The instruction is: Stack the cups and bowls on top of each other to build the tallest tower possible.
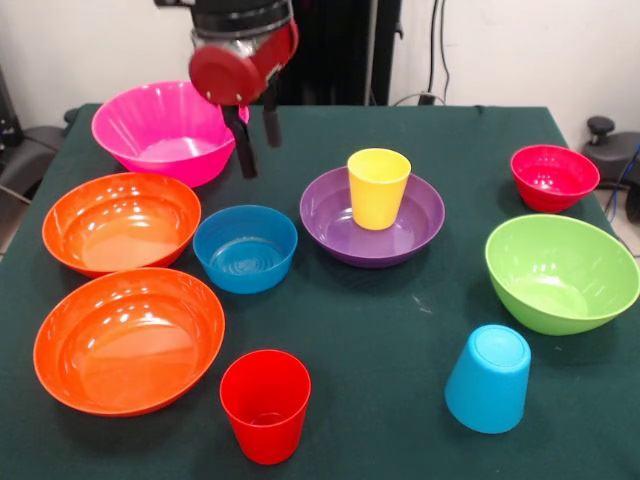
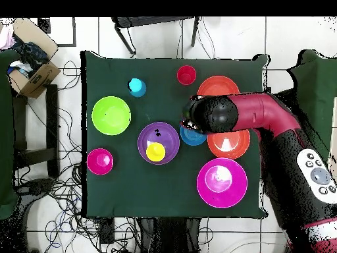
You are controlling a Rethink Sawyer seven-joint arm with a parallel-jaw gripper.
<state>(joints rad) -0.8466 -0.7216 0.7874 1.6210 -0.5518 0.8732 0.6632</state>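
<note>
On the dark green cloth of the table (image 1: 400, 330), which stands on a pale tiled floor (image 2: 289, 39) strewn with cables, we see smooth, glossy plastic dishes spread out, mostly singly. Toward the far left corner in the front view sits the large magenta bowl (image 1: 165, 130); along the left edge come two wide orange bowls (image 1: 120, 220) (image 1: 128, 338), one behind the other. Near the middle we find a small blue bowl (image 1: 245, 247) just beside a shallow purple bowl (image 1: 330, 215), and a tapered yellow cup (image 1: 378, 187) stands upright inside the purple one. A red cup (image 1: 265, 404) stands upright at the near edge; a light blue cup (image 1: 488, 378) rests upside down toward the near right corner. By the right edge lie a deep lime green bowl (image 1: 560, 272) and a small crimson bowl (image 1: 553, 177). The gripper (image 1: 255, 140) hangs spread and empty, its two black fingers (image 1: 241, 145) apart, high above the near side of the blue bowl. A cardboard box (image 2: 29, 69) sits on the floor.
</note>
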